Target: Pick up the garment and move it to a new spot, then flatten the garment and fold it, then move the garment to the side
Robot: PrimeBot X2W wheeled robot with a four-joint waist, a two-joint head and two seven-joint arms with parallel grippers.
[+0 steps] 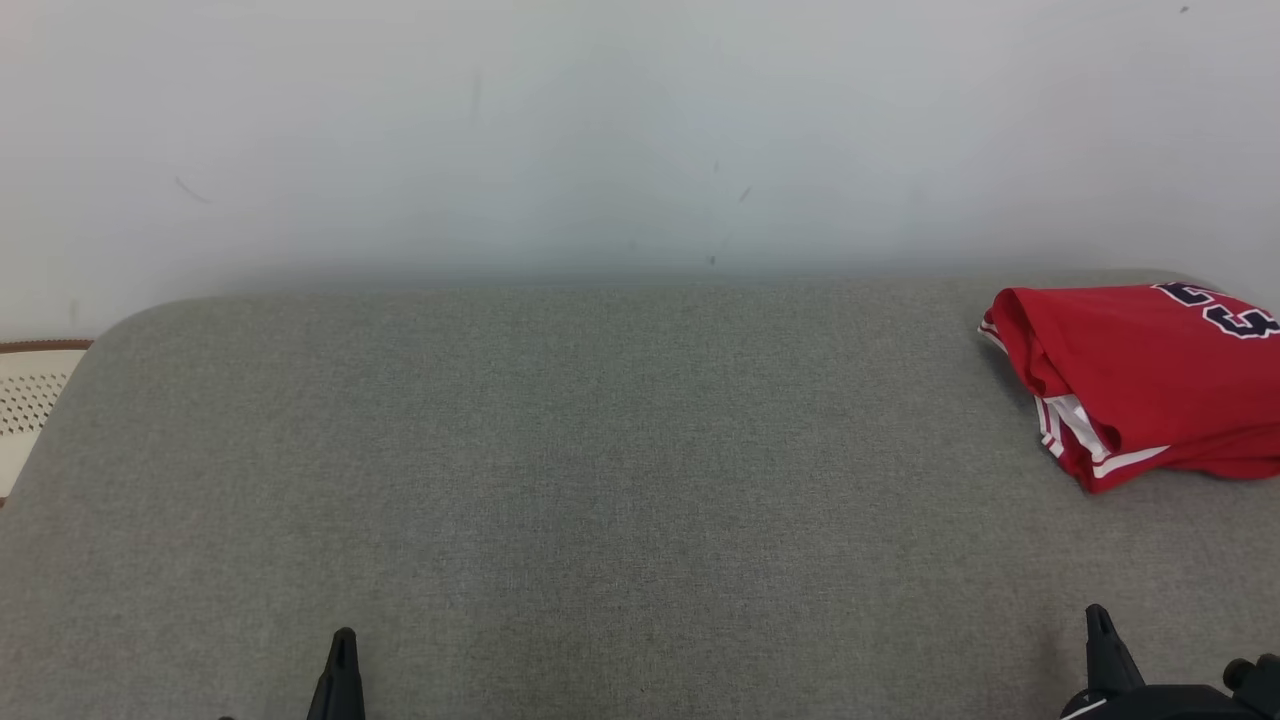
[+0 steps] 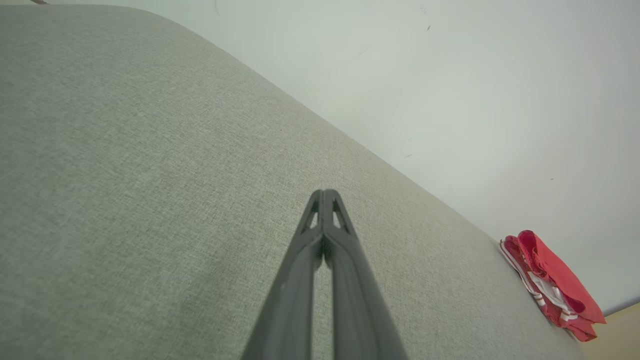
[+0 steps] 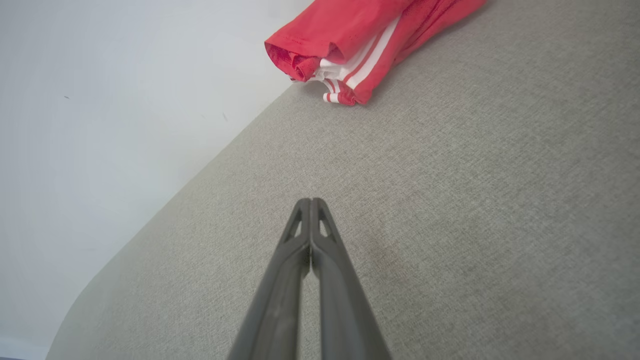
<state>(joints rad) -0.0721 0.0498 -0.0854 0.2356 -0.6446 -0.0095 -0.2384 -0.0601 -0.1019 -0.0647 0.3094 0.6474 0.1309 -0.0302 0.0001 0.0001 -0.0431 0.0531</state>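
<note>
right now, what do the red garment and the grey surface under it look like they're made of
Red garment: looks like soft matte knit fabric, likely jersey; it folds limply, with white stripe trim.
Grey surface: probably woven upholstery cloth, matte; a fine crosshatch weave shows in the wrist views.

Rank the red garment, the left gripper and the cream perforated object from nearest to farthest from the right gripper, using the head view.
1. Red garment: just ahead of the right gripper, at the right end of the grey cushion.
2. Left gripper: across the cushion, at the lower left.
3. Cream perforated object: past the cushion's left edge.
</note>
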